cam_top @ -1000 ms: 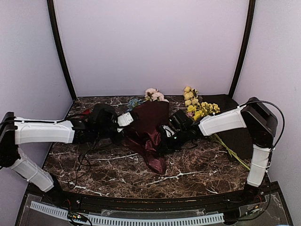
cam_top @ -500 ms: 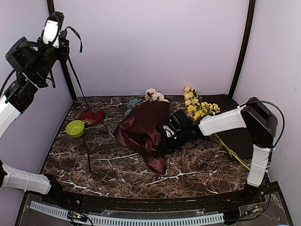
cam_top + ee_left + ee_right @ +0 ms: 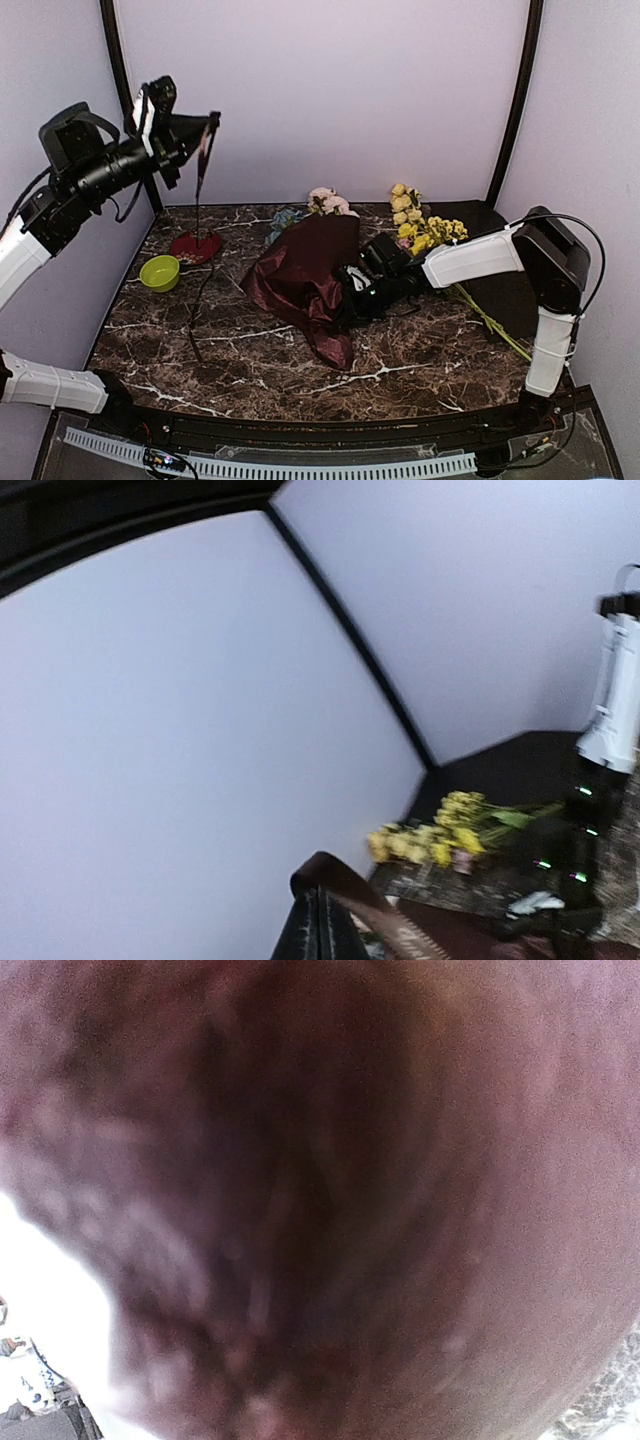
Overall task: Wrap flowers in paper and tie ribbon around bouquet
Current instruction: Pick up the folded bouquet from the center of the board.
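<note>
While high in L gripper point(image 3: 211, 119), ribbon point(image 3: 203, 160) well apart from bouquet point(image 3: 305, 275).

Raised left pincer point(image 3: 208, 122) dangles the ribbon point(image 3: 198, 200) left of the bouquet point(image 3: 305, 275).

There are two grippers, the left gripper point(image 3: 205, 128) up high and the right gripper point(image 3: 352, 288) down low. One ribbon point(image 3: 203, 155) hangs from the left gripper, and far down under that gripper sit one green bowl point(image 3: 160, 272) and one red dish point(image 3: 195, 247). One bouquet point(image 3: 305, 270) lies right against the right gripper, and one bunch of yellow flowers point(image 3: 420, 225) lies just behind that gripper.
</note>
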